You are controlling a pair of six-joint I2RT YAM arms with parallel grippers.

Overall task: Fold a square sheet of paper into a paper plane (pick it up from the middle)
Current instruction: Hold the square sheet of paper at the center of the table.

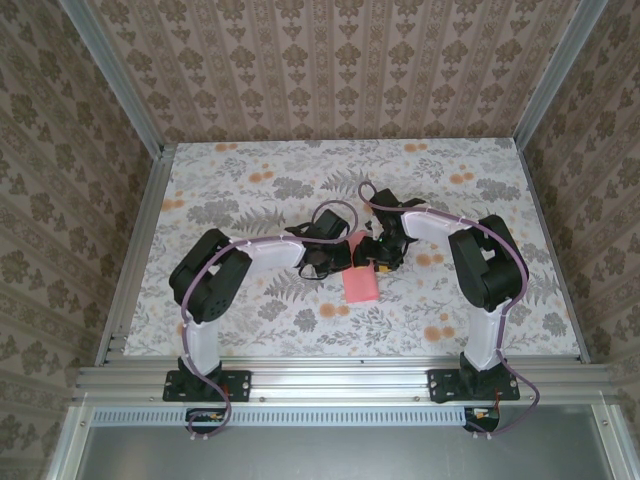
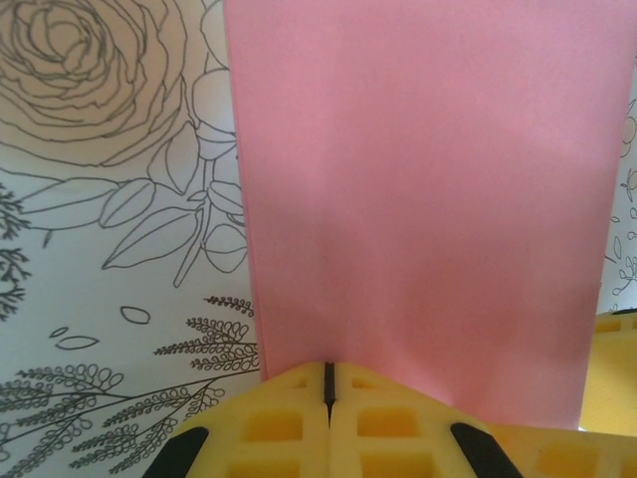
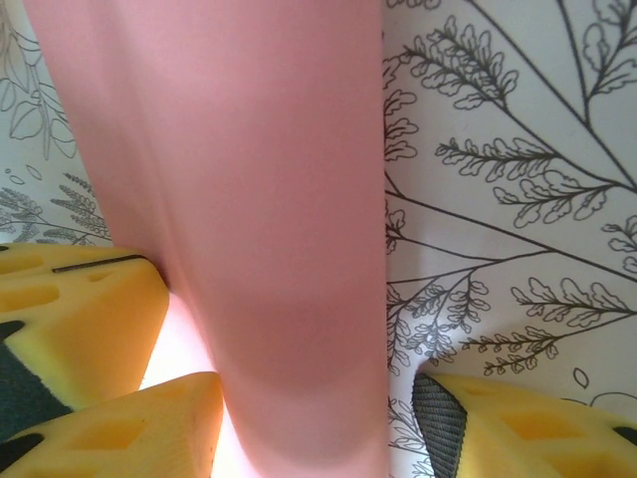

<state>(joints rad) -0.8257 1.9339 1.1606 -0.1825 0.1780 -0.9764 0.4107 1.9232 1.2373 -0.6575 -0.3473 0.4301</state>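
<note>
- Counter (image 1: 250, 190): white surface printed with grey foliage and orange flowers. The left arm (image 1: 215, 280) and the right arm (image 1: 490, 265) both reach in to its middle, wrists close together.
- Sheet of paper (image 1: 360, 283): salmon-pink, folded into a narrow strip with straight long edges. It sits at the middle of the counter, long edges running near to far. Its far end shows between the two wrists and its near end lies free on the counter. Whether the far end is raised off the counter cannot be told.
- Left jaws: closed. In the left wrist view the two yellow fingers (image 2: 279, 428) press together with only a thin seam between them. The pink strip (image 2: 418, 199) comes straight out of that seam, so the left jaws are pinched on the sheet of paper.
- Right jaws: partly open, holding nothing. In the right wrist view the strip (image 3: 249, 199) runs between the two yellow fingers. One finger (image 3: 119, 428) meets the paper's edge. The other (image 3: 518, 428) stands clear of it, with bare printed counter between.
- Another yellow padded finger (image 3: 70, 299), apparently of the left jaws, shows in the right wrist view just beside the strip.
</note>
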